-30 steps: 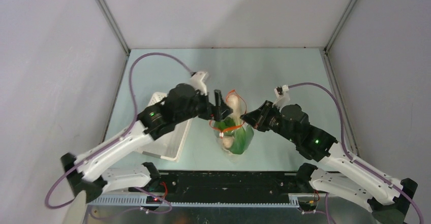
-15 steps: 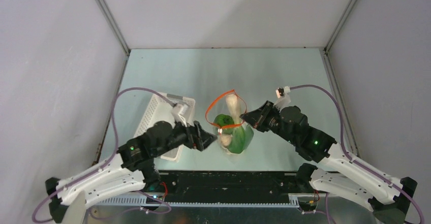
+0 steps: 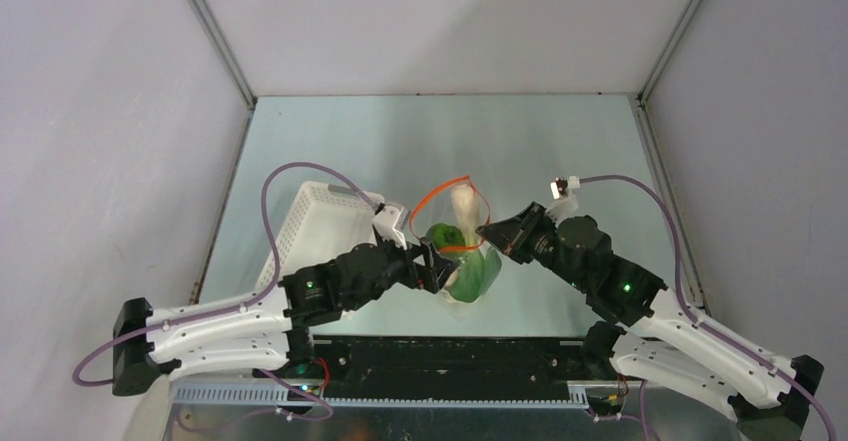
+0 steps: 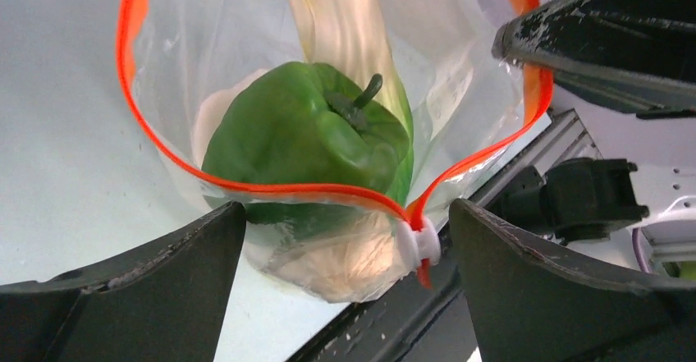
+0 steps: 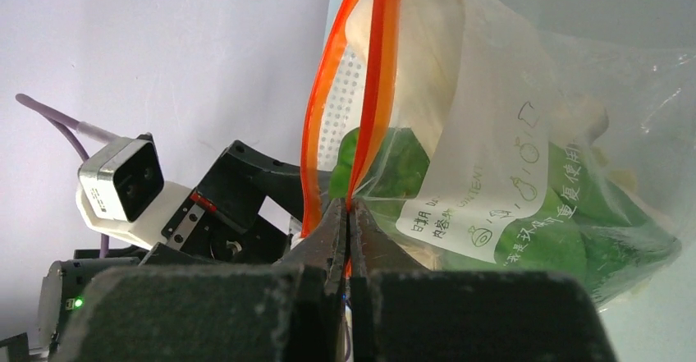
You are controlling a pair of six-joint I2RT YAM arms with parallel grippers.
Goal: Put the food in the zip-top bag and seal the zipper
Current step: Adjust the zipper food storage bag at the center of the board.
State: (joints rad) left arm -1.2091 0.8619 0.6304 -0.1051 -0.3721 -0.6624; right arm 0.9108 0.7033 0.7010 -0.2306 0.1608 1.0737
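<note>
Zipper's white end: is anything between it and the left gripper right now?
Nothing visible. The left gripper is open, and the zipper's white end lies just ahead in its gap with only air between. The right gripper is shut on the zip-top bag farther along the rim, out of that path.

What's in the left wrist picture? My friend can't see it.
A clear zip-top bag is open, its orange-red zipper looping around a green bell pepper and pale food inside. The left end effector has its dark fingers spread wide beside the bag's near edge; the right end effector pinches the rim at upper right.
</note>
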